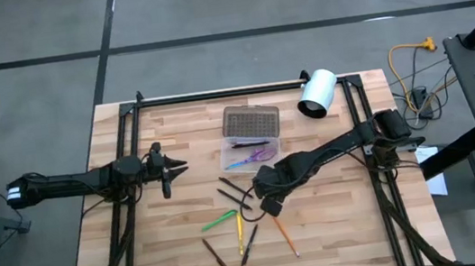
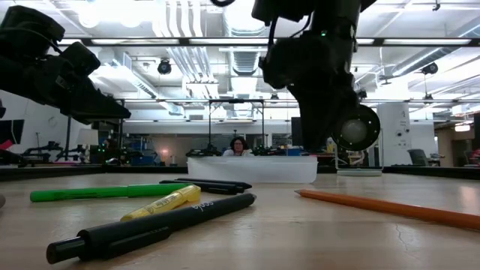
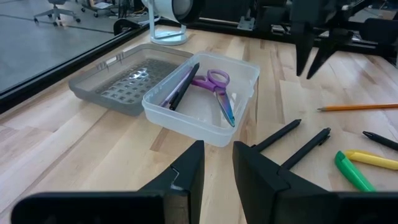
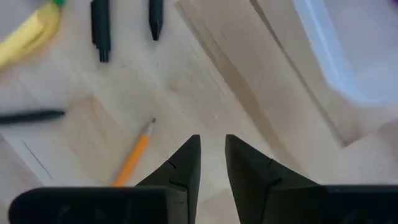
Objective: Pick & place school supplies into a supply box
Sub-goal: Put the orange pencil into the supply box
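Loose supplies: pens and pencils scattered on near table.
Right gripper: hovered over them, fingers slightly parted, nothing between.
Left gripper: waited left of box, narrow gap, empty.
Supply box: mid-table, lid open, scissors and pens inside.

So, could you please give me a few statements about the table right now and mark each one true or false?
1. The purple-handled scissors lie inside the supply box. True.
2. The box's grey lid is closed. False: it lies open beside the box.
3. The right tool holds the orange pencil. False: it holds nothing; the pencil lies on the table.
4. The green pen lies on the table outside the box. True.
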Available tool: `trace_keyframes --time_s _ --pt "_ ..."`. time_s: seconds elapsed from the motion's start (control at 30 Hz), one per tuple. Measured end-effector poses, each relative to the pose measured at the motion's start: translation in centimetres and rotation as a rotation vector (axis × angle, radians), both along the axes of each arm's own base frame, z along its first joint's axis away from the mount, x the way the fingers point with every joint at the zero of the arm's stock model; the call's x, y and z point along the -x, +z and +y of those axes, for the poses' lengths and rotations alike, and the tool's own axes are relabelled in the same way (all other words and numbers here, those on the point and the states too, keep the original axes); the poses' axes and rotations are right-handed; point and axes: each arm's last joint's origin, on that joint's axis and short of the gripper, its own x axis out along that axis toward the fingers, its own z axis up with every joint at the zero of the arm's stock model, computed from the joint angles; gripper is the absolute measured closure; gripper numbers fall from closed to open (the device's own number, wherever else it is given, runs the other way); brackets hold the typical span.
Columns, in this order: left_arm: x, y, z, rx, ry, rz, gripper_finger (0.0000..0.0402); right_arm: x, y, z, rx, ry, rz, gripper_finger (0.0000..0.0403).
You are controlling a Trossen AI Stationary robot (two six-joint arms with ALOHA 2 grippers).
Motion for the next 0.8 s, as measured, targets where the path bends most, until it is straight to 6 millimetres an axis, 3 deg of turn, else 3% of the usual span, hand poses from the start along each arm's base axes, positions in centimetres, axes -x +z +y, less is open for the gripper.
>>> trace_keyframes --time_s 0.13,0.47,0.8 --pt "0.0 0.0 0.0 0.0 0.0 0.0 0.0332 -0.5 0.0 1.0 -0.031 -0.105 -0.01 0.0335" --pt "0.0 0.0 0.0 0.0 0.0 0.0 0.0332 -1.7 -0.4 3.0 -0.076 -0.176 0.046 0.0335" --pt "0.0 0.0 0.0 0.0 0.0 0.0 0.0332 -1.6 -0.2 4.6 -0.091 -0.232 0.061 0.0335"
